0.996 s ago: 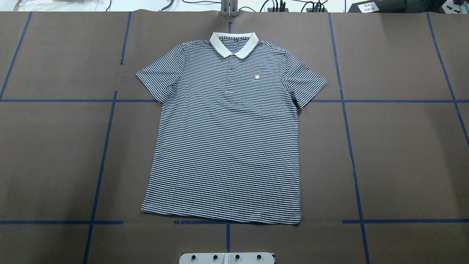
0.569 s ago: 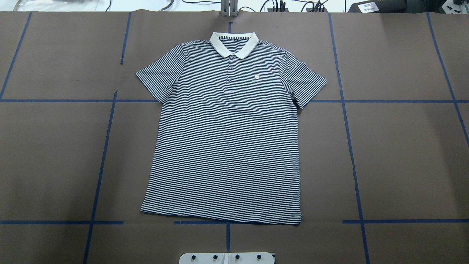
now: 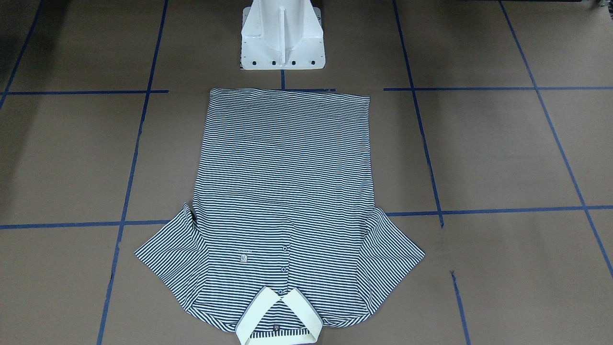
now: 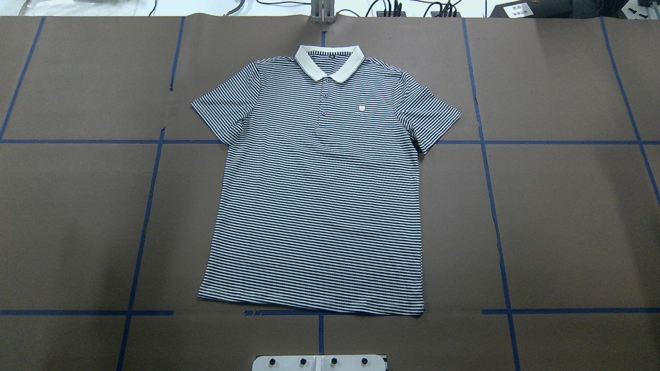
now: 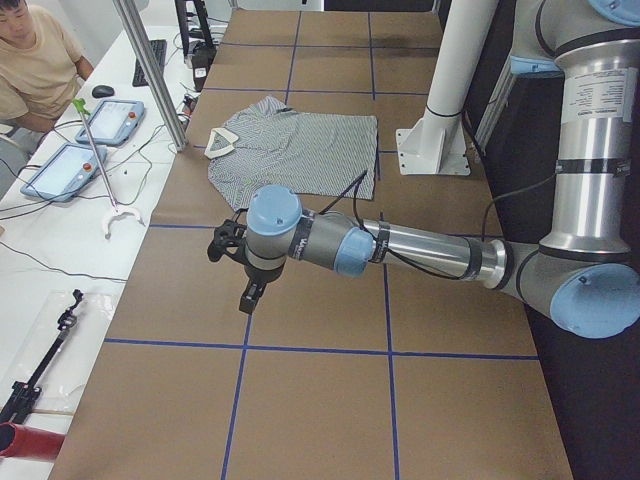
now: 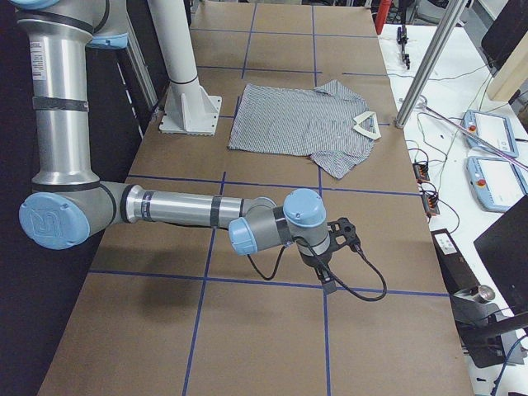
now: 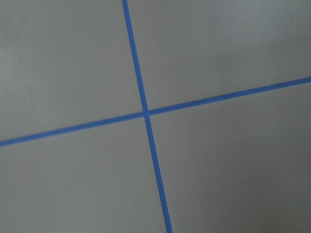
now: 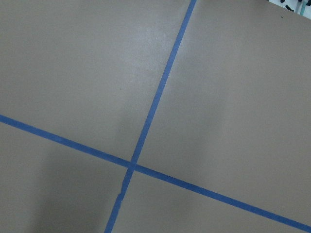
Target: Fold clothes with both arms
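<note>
Lying flat mid-frame: a striped polo shirt on the brown counter.
Left pincer and right pincer hang away from it; open or closed, I cannot tell.

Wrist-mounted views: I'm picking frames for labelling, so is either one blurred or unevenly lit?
Left wrist-mounted: soft throughout, the blue tape cross fuzzy-edged and the table cover washed to grey. Right wrist-mounted: sharper tape lines, a pale sheen on the cover at upper centre, and a dark shadow at lower left.
</note>
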Controlling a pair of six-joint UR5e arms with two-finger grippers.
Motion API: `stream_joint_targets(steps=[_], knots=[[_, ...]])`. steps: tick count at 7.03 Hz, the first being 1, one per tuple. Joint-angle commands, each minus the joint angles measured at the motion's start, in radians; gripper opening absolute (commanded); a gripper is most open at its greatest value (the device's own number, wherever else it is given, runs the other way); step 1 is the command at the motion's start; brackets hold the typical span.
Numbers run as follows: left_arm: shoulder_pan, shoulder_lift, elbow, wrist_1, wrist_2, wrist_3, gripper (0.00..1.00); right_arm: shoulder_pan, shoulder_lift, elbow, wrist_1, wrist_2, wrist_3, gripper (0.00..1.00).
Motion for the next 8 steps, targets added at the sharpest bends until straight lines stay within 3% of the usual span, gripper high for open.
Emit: stream_joint_targets(steps=[1, 3, 4, 6, 7, 8], knots=[[0.0, -0.03, 0.074, -0.371, -0.002, -0.084, 1.0, -0.001, 0.043, -0.007, 0.061, 0.082, 0.119, 1.0], [0.005, -0.051, 0.093, -0.461, -0.002, -0.197, 1.0, -0.049, 0.155, -0.015, 0.095, 0.081, 0.36, 1.0], [0.041, -0.053, 0.09, -0.54, -0.004, -0.201, 1.0, -0.147, 0.232, -0.03, 0.098, 0.041, 0.541, 1.0], [0.12, -0.103, 0.176, -0.56, 0.006, -0.246, 1.0, -0.348, 0.384, -0.059, 0.103, -0.147, 0.835, 1.0], [0.123, -0.114, 0.176, -0.563, 0.007, -0.296, 1.0, -0.416, 0.48, -0.135, 0.103, -0.201, 0.918, 0.95], [0.129, -0.115, 0.173, -0.564, 0.009, -0.298, 1.0, -0.456, 0.538, -0.198, 0.106, -0.215, 0.972, 0.81]])
